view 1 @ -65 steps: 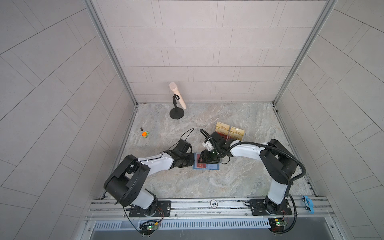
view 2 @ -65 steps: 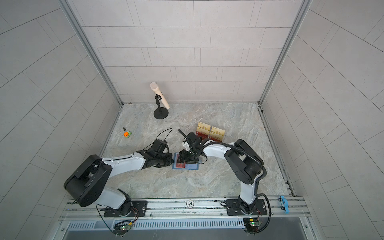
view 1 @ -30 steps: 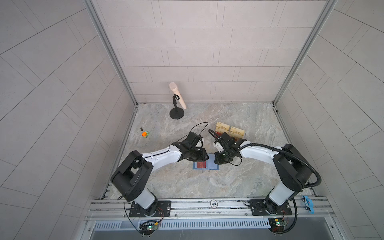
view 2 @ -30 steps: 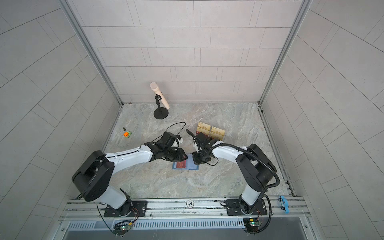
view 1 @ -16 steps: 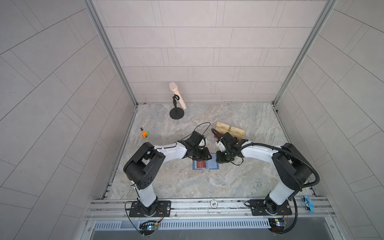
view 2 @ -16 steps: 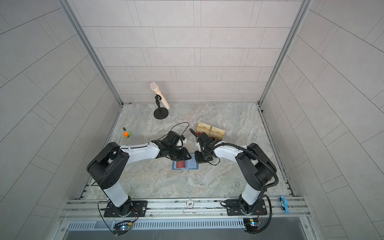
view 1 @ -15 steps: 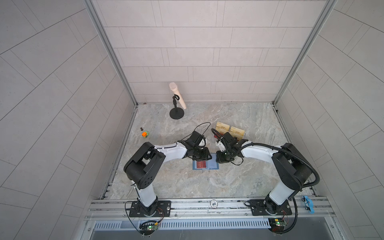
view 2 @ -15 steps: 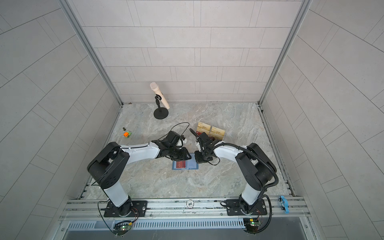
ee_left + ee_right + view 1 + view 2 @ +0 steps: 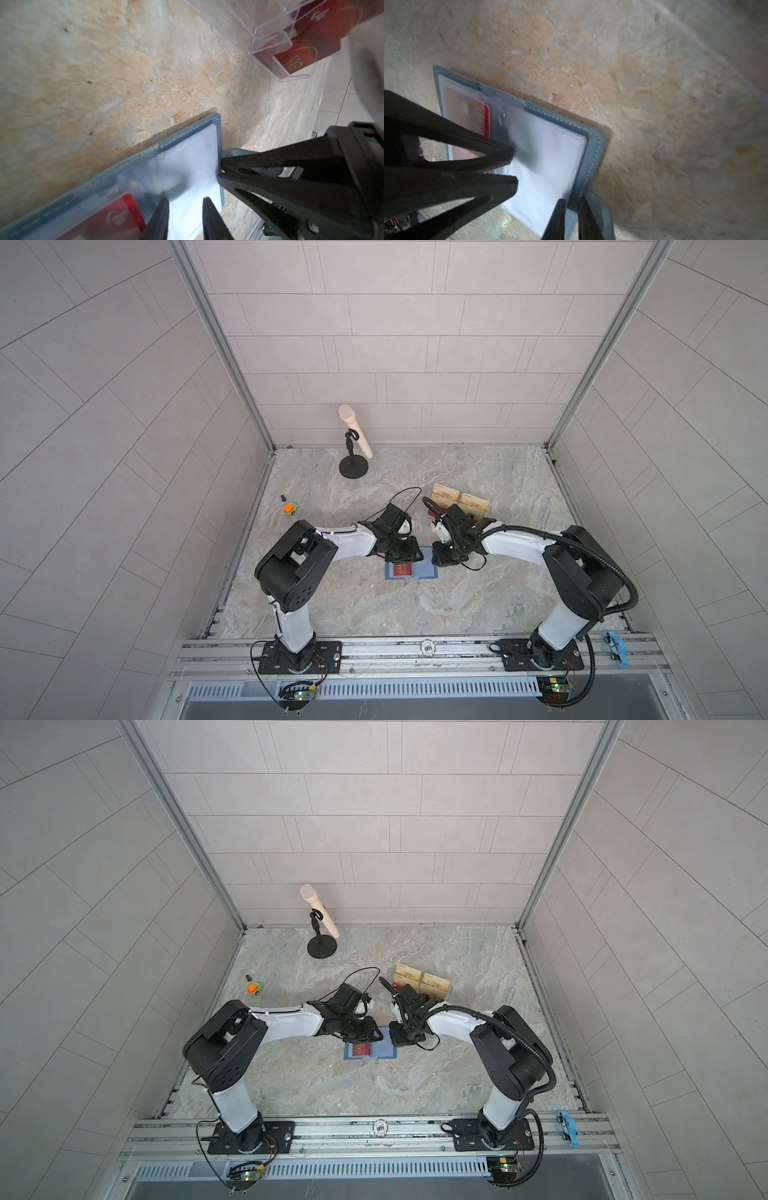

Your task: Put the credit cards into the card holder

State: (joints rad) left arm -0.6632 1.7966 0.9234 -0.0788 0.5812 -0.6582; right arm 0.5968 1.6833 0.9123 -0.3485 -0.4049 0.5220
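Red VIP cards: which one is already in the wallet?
The red plastic card sleeved in the open slate-blue wallet; the other red cards sit in the clear acrylic stand.

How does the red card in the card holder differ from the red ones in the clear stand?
The red card lies flat, alone, under a sleeve of the open card holder; the stand cards lean upright, several, in tiers of the clear stand. Both are red with the same emblem.

Gold "VIP" lettering legible on red card (image 9: 292, 61) in clear stand (image 9: 268, 29), far right on desk. Print on pale gold cards (image 9: 473, 502) too small to read.
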